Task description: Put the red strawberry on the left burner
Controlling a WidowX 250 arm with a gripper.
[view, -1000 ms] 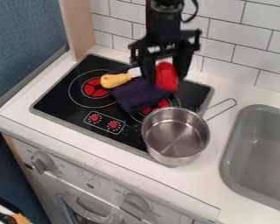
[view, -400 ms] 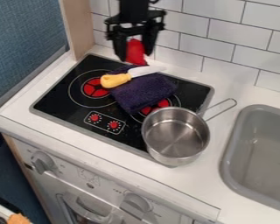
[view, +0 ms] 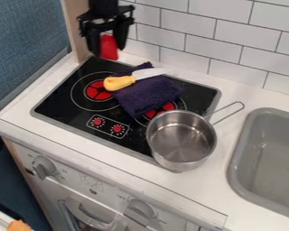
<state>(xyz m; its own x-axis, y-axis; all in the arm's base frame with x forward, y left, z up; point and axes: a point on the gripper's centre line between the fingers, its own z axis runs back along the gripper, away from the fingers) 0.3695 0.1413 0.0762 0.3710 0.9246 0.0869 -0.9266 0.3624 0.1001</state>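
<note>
1. Here you are, operator, with your black two-finger gripper [view: 108, 50] in the upper left of the frame, clamped on the red strawberry [view: 109, 47], one finger on either side of it.
2. You have that strawberry hanging near the top of the black cooktop [view: 56, 100], above and slightly right of the red-centred left burner [view: 99, 91] in the picture.
3. Look to the middle: you've got a dark purple cloth [view: 148, 94] bunched on the cooktop, partly covering the red-centred right burner [view: 169, 107].
4. Across that cloth you see a toy knife, its yellow handle [view: 119, 83] to the left, its white blade [view: 148, 73] to the right.
5. Just below, right of centre, there's your silver metal saucepan [view: 182, 140], its wire handle [view: 229, 113] angled towards the upper right.
6. And over at the right edge, you have the grey sink [view: 236, 168] set into the white table [view: 114, 155].
</note>
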